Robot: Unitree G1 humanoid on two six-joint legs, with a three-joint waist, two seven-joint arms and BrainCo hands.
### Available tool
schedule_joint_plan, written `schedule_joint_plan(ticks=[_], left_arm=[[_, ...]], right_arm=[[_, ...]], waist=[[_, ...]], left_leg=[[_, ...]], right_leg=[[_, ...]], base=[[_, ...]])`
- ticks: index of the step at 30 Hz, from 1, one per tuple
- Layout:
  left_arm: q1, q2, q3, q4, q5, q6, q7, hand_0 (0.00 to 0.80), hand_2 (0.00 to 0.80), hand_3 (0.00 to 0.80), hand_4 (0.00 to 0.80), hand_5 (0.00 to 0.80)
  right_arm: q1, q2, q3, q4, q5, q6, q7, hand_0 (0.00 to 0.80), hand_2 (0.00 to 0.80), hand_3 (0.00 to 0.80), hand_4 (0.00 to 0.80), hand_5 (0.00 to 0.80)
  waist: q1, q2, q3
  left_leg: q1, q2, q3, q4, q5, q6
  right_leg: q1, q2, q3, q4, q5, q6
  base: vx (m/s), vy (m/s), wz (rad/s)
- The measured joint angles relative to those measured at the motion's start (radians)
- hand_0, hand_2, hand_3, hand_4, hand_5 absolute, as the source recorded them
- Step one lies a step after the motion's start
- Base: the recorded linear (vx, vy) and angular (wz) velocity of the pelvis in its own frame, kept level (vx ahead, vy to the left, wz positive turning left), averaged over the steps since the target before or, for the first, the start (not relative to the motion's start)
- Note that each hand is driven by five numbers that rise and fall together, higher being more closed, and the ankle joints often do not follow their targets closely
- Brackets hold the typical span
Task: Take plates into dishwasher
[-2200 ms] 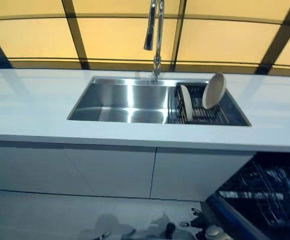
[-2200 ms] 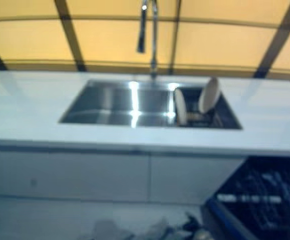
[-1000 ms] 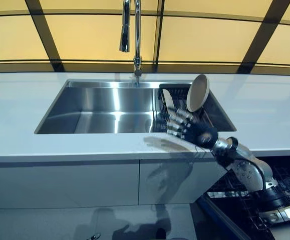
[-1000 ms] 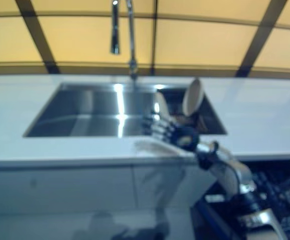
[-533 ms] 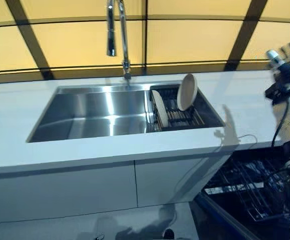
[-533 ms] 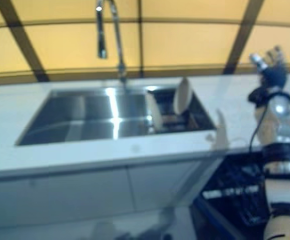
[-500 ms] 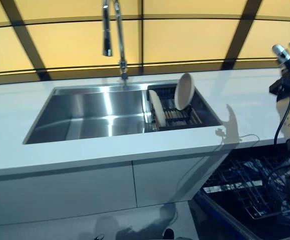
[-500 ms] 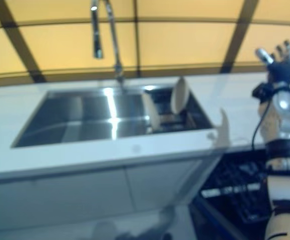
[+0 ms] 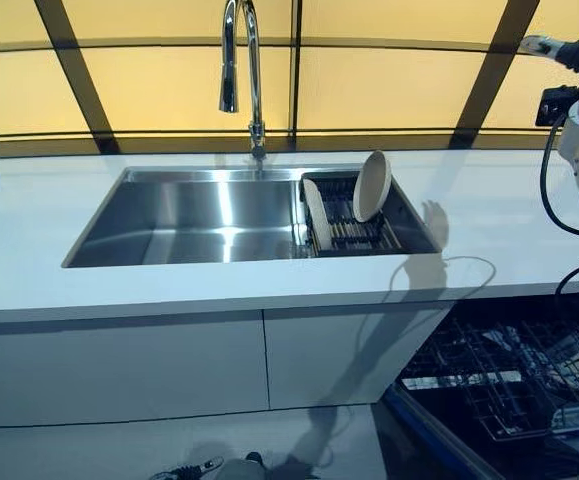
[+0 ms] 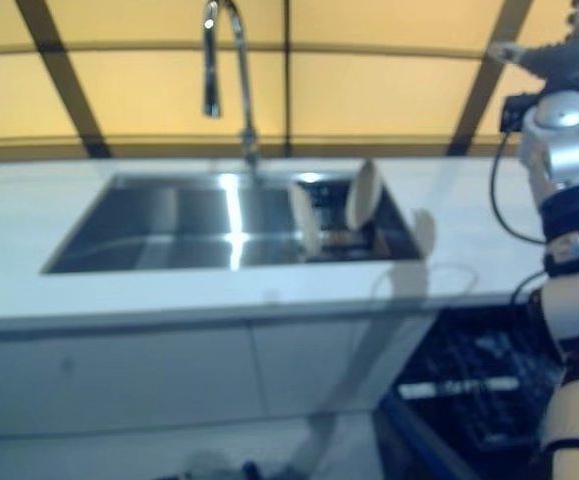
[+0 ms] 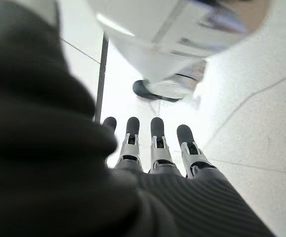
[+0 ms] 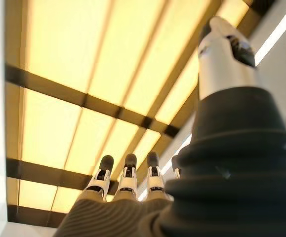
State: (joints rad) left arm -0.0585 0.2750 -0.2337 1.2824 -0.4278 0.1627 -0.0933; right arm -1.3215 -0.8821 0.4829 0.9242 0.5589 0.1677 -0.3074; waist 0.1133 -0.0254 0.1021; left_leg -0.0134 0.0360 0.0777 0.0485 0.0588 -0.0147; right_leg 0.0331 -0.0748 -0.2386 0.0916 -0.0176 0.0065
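Amber wall panels (image 9: 149, 70) with dark dividers are running behind the scene. White counter (image 9: 29, 230) is spanning the full width, with pale cabinet fronts (image 9: 119, 370) sitting below it. Stainless sink (image 9: 189, 215) is sitting sunk into the counter, its main basin lying bare. Curved faucet (image 9: 244, 70) is rising at the sink's back rim. Dishwasher (image 9: 509, 390) is standing open at lower right under the counter, its dark wire rack showing. Dark dish rack (image 9: 354, 220) is occupying the right end of the sink.

Two plates are standing in the dish rack: near plate (image 9: 316, 215) is standing on edge at the rack's left side; far plate (image 9: 371, 186) is leaning upright against the rack's back right, well apart from both hands.

Right robot hand (image 10: 559, 50) is hanging raised at upper right above the counter, fingers (image 12: 128, 180) straight and spread, holding nothing. Left robot hand (image 11: 152, 153) is showing at the bottom edge of the head views, fingers straight and apart, pointing at the pale floor (image 11: 261, 123), holding nothing.
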Motion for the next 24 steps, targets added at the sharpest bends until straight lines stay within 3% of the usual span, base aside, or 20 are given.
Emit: schedule_joint_plan(ticks=[3,9,13,15,17,19,20,22,23,24], left_arm=[[0.003,0.027,0.0,-0.001,0.0,-0.005,0.006,0.0,0.0,0.0,0.0,0.0],[0.009,0.047,-0.001,-0.002,0.003,-0.021,-0.012,0.0,0.0,0.0,0.0,0.0],[-0.002,0.04,-0.044,-0.003,0.003,-0.025,-0.025,0.0,0.0,0.0,0.0,0.0],[-0.002,0.041,-0.045,-0.003,0.0,-0.029,-0.025,0.0,0.0,0.0,0.0,0.0],[-0.008,0.051,-0.032,0.001,-0.001,-0.032,-0.025,0.0,0.0,0.0,0.0,0.0],[-0.008,0.067,-0.016,0.0,-0.028,-0.032,-0.016,0.0,0.0,0.0,0.0,0.0],[-0.007,0.074,-0.01,0.001,-0.035,-0.032,-0.013,0.0,0.0,0.0,0.0,0.0],[0.0,0.093,0.003,0.003,-0.038,-0.032,-0.015,0.0,0.0,0.0,0.0,0.0],[0.003,0.096,0.008,0.005,-0.036,-0.034,-0.015,0.0,0.0,0.0,0.0,0.0],[0.011,0.087,0.009,0.004,-0.036,-0.038,-0.015,0.0,0.0,0.0,0.0,0.0]], right_arm=[[0.003,0.004,-0.003,-0.003,-0.033,0.009,0.033,0.0,0.0,0.0,0.0,0.0],[0.003,0.04,0.001,-0.01,-0.088,0.03,0.063,0.0,0.0,0.0,0.0,0.0],[0.009,0.043,0.003,0.004,-0.073,0.093,0.053,0.0,0.0,0.0,0.0,0.0],[0.018,0.043,0.001,0.003,-0.072,0.115,0.049,0.0,0.0,0.0,0.0,0.0],[0.018,0.05,0.001,0.0,-0.076,0.126,0.034,0.0,0.0,0.0,0.0,0.0],[0.017,0.064,0.001,-0.007,-0.078,0.149,-0.007,0.0,0.0,0.0,0.0,0.0],[0.017,0.068,0.001,-0.007,-0.078,0.159,-0.014,0.0,0.0,0.0,0.0,0.0],[0.003,0.079,0.001,0.012,-0.075,0.188,-0.03,0.0,0.0,0.0,0.0,0.0],[-0.005,0.079,0.002,0.034,-0.075,0.191,-0.029,0.0,0.0,0.0,0.0,0.0],[-0.009,0.077,0.002,0.051,-0.074,0.191,-0.025,0.0,0.0,0.0,0.0,0.0]], waist=[[-0.014,-0.032,-0.032],[-0.007,-0.043,-0.058],[-0.022,-0.022,-0.044],[-0.033,-0.015,-0.037],[-0.02,-0.027,-0.03],[-0.013,-0.045,-0.02],[-0.011,-0.05,-0.018],[-0.004,-0.093,-0.018],[-0.001,-0.113,-0.022],[-0.004,-0.106,-0.024]], left_leg=[[0.006,-0.027,0.001,-0.05,0.009,0.011],[0.057,-0.047,0.0,-0.111,0.026,0.026],[0.072,-0.037,-0.037,-0.127,0.027,0.034],[0.088,-0.031,-0.043,-0.128,0.021,0.038],[0.094,-0.037,-0.036,-0.126,0.008,0.034],[0.102,-0.021,-0.035,-0.132,0.007,0.019],[0.105,-0.015,-0.035,-0.133,0.006,0.011],[0.104,-0.003,-0.043,-0.138,-0.004,-0.033],[0.108,0.003,-0.057,-0.138,-0.005,-0.052],[0.11,0.024,-0.059,-0.136,-0.006,-0.071]], right_leg=[[0.001,-0.02,0.0,-0.04,0.015,0.023],[0.054,-0.026,-0.01,-0.097,0.028,0.044],[-0.031,-0.046,0.004,0.129,-0.034,0.075],[-0.07,-0.072,0.022,0.197,-0.068,0.088],[-0.073,-0.157,0.026,0.09,-0.045,0.122],[-0.066,-0.193,0.026,-0.024,0.009,0.169],[-0.055,-0.196,0.023,-0.059,0.023,0.177],[-0.006,-0.197,-0.001,-0.136,0.046,0.19],[0.02,-0.186,-0.002,-0.167,0.106,0.175],[0.032,-0.164,-0.007,-0.175,0.135,0.151]], base=[[0.08,0.018,0.04],[0.076,0.052,0.05],[0.062,-0.075,0.24],[0.025,-0.279,0.16],[0.01,-0.308,-0.05],[0.039,-0.178,-0.1],[0.064,-0.127,0.0],[0.084,-0.084,0.15],[0.074,-0.043,0.4],[0.056,-0.019,0.46]])
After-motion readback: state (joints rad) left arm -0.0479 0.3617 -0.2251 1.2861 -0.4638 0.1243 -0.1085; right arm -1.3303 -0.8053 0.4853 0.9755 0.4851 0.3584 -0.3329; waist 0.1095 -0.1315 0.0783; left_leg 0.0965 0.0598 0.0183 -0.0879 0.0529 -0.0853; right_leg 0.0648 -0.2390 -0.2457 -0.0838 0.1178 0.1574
